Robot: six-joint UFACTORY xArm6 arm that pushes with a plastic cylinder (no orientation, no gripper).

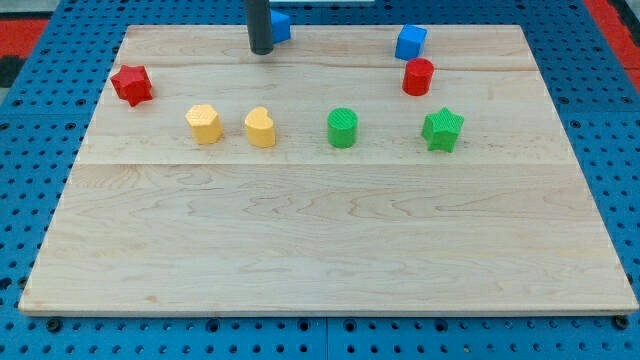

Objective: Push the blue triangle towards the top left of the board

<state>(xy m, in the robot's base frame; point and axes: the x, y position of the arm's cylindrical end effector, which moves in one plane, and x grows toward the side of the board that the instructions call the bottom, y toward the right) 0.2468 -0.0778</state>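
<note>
The blue triangle (281, 25) lies at the view's top edge of the wooden board (320, 230), a little left of centre, partly hidden behind my rod. My tip (261, 50) stands just to the view's left and slightly below the blue triangle, close to it or touching it; I cannot tell which.
A red star (131, 85) lies at the left edge. A yellow hexagon (204, 124), a yellow heart (260, 128), a green cylinder (342, 128) and a green star (442, 130) form a row across the middle. A blue cube (410, 42) and a red cylinder (418, 77) sit at the top right.
</note>
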